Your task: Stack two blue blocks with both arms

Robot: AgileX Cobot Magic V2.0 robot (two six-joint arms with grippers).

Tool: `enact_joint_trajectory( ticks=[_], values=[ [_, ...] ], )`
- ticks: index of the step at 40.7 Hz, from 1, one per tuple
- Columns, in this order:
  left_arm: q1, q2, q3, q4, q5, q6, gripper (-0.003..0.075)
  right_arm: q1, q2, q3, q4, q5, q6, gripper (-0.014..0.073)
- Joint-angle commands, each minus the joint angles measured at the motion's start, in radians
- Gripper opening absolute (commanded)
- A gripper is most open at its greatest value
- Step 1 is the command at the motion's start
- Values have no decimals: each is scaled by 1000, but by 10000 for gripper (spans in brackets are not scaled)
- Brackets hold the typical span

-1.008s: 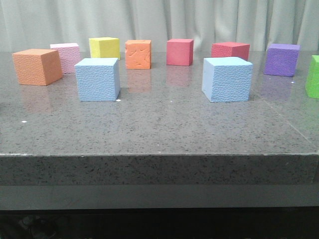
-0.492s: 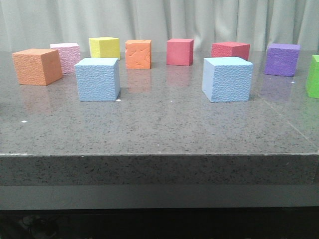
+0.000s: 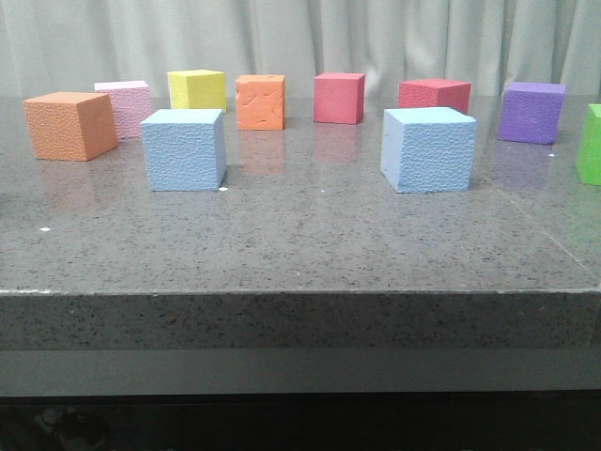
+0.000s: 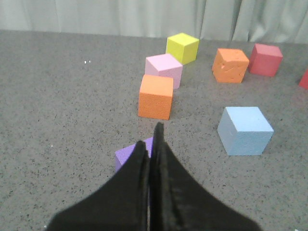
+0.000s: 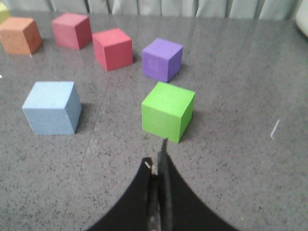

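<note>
Two light blue blocks stand apart on the dark stone table (image 3: pixel 300 254): one at the left (image 3: pixel 184 148), one at the right (image 3: pixel 428 148). The left wrist view shows the left blue block (image 4: pixel 245 130) off to one side, and my left gripper (image 4: pixel 150 144) shut and empty over a small purple cube (image 4: pixel 129 155). In the right wrist view the right blue block (image 5: pixel 52 108) sits well aside of my right gripper (image 5: pixel 159 161), which is shut and empty just short of a green cube (image 5: pixel 168 111). Neither gripper appears in the front view.
Other cubes line the back of the table: orange (image 3: pixel 70 125), pink (image 3: pixel 125 105), yellow (image 3: pixel 196 90), another orange (image 3: pixel 260 101), two red (image 3: pixel 339 98) (image 3: pixel 433 95), purple (image 3: pixel 531 112), and green (image 3: pixel 591 143) at the right edge. A grey curtain hangs behind.
</note>
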Motion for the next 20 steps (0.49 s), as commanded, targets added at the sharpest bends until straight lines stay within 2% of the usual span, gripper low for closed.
enact_joint_trajectory(
  ticks=[1,10,12,13,16,20],
  values=[
    [-7,52,-34,0,-71,-8,-18,-2,57,-27,-9,-49,-9,-69],
    [-7,135,-34,0,-66,-8,-15,-2,141,-24,-9,-40,-9,-64],
    [-7,143,-34,4,-66,-8,6,-2,149,-24,-8,-39,-9,-29],
    [-7,149,-34,7,-66,-8,38,-2,150,-24,-7,-39,-9,-11],
    [-7,156,-34,7,-66,-8,176,-2,152,-24,-8,-42,-9,141],
    [-7,160,-34,7,-72,-8,435,-2,152,-24,-8,-42,-9,426]
  ],
)
